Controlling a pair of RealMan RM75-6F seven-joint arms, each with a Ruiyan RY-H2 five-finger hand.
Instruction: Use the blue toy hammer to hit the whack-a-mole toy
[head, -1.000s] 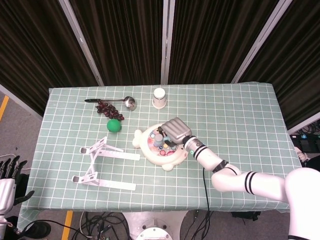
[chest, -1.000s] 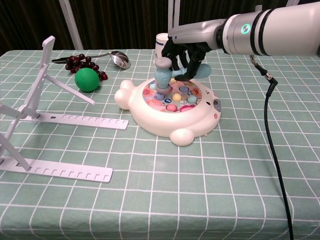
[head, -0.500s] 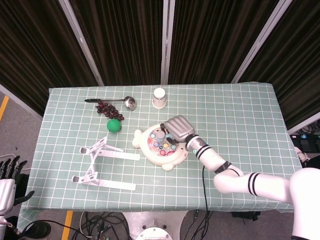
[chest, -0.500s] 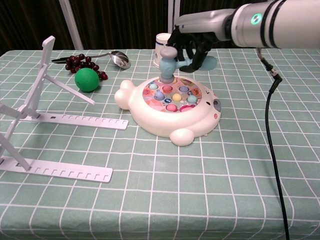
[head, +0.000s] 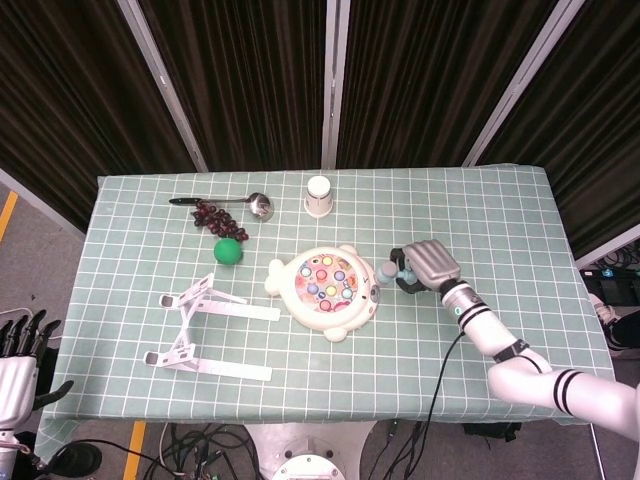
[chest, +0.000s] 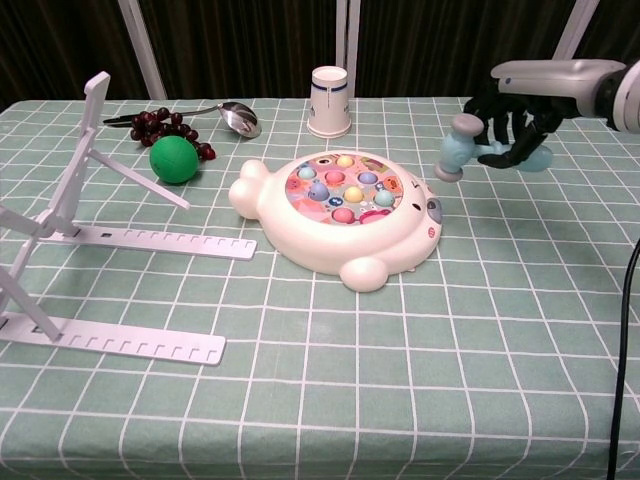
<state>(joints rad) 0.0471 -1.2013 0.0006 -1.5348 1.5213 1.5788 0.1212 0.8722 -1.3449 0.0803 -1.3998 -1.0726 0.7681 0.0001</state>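
Observation:
The white whack-a-mole toy (head: 325, 291) (chest: 340, 218) with coloured buttons sits mid-table. My right hand (head: 426, 265) (chest: 515, 125) is to the right of the toy and grips the blue toy hammer (head: 387, 272) (chest: 458, 150) by its handle. The hammer's head hangs in the air just off the toy's right edge, apart from it. My left hand (head: 18, 362) shows at the lower left corner of the head view, off the table, fingers spread and holding nothing.
A white paper cup (head: 318, 195) (chest: 330, 101) stands behind the toy. A green ball (head: 228, 250) (chest: 172, 159), dark grapes (head: 215, 217) (chest: 160, 125) and a spoon (head: 250, 203) (chest: 234, 116) lie at the back left. A white folding stand (head: 205, 330) (chest: 80, 230) occupies the left front.
My right hand has swung the hammer from above the toy's buttons out to the right, past the toy's edge. The left hand has stayed put.

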